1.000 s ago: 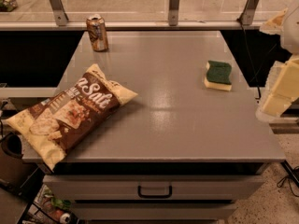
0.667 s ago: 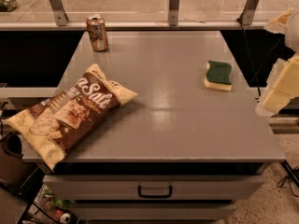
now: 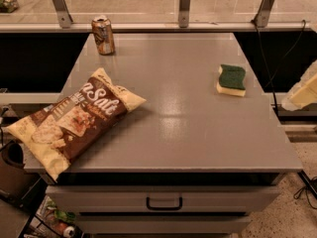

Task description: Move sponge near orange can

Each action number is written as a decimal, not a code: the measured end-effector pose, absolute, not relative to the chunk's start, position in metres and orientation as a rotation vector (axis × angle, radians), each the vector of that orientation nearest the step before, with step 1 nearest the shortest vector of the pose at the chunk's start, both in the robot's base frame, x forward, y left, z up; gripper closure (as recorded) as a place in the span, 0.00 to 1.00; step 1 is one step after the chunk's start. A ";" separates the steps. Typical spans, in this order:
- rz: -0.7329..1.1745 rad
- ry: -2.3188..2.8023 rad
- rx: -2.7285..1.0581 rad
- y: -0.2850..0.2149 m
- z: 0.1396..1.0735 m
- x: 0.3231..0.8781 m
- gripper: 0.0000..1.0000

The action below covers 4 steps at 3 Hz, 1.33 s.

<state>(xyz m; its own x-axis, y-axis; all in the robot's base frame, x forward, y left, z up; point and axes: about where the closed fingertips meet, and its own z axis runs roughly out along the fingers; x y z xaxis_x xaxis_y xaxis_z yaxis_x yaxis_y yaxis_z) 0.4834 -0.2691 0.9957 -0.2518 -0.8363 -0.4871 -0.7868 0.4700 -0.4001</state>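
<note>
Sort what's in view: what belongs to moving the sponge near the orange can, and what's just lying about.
Job:
sponge, right side of table
orange can, far left corner
pincer, beyond the table's right edge

Lying about:
snack bag, front left

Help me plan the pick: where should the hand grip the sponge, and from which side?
Probably from above, closing across the narrower width of the sponge: it lies flat, green side up, nothing beside it. The hand hangs off the right edge of the table.

Lab, grey drawer cabinet, glass railing, end effector far right
</note>
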 end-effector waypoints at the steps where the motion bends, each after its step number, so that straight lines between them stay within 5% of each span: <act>1: -0.059 1.973 -1.210 -0.290 0.983 0.507 0.00; 4: 0.167 1.759 -0.889 -0.288 0.925 0.577 0.00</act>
<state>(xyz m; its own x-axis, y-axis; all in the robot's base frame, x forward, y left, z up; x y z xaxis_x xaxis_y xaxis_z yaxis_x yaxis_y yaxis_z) 0.5772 -0.2881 0.9251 -0.1143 -0.4803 -0.8696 -0.6354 0.7083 -0.3076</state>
